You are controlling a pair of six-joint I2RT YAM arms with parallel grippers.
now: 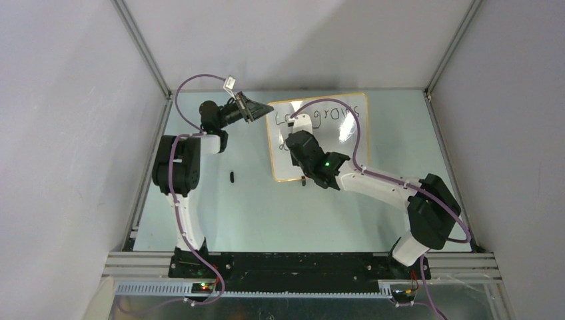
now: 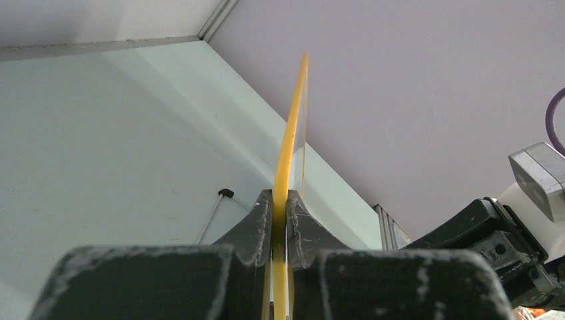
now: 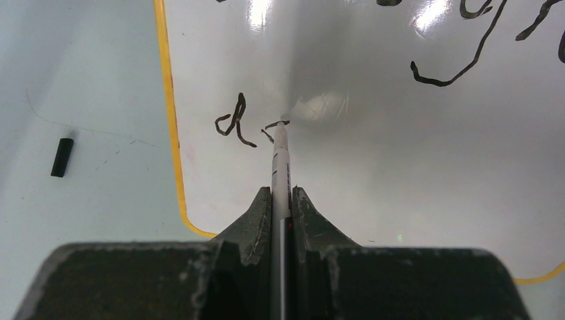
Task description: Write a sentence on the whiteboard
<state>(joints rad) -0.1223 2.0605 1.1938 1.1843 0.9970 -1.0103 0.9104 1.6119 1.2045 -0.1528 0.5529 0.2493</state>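
Note:
The whiteboard [image 1: 340,143], white with an orange-tan rim, lies at the back middle of the table. My left gripper [image 1: 256,109] is shut on its left edge; in the left wrist view the yellow rim [image 2: 286,153] runs edge-on between the jaws of that gripper [image 2: 280,200]. My right gripper [image 1: 298,131] is shut on a white marker [image 3: 280,167], tip touching the board [image 3: 400,167]. The sentence [image 1: 326,117] shows "grows" on the top line, partly hidden by my right arm. On the second line, a "d" [image 3: 233,120] and a fresh stroke at the tip show.
A small black marker cap [image 1: 232,177] lies on the table left of the board, also in the right wrist view [image 3: 61,157]. Grey walls enclose the table on three sides. Purple cables loop above both arms.

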